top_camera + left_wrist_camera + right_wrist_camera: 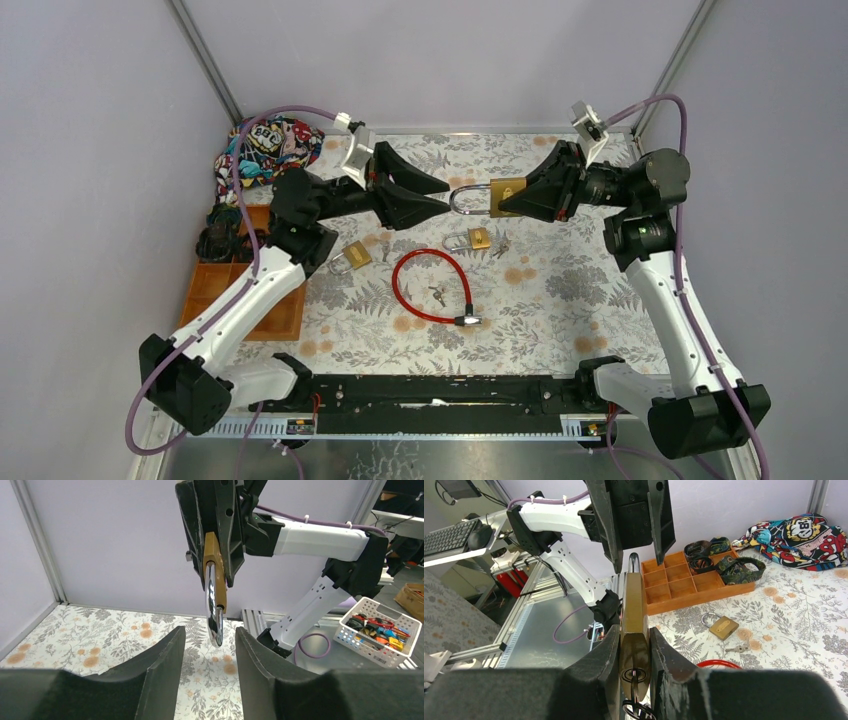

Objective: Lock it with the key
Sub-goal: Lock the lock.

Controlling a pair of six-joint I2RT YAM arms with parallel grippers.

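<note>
Pinching the brass padlock [508, 193], my right end effector [634, 647] held it aloft; my left end effector [209, 639], spread, flanked its shackle [214, 611] at the padlock's nine o'clock.

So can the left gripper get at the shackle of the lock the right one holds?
Probably yes: the left gripper is open and the shackle sits right at its gap, nothing blocking.
</note>
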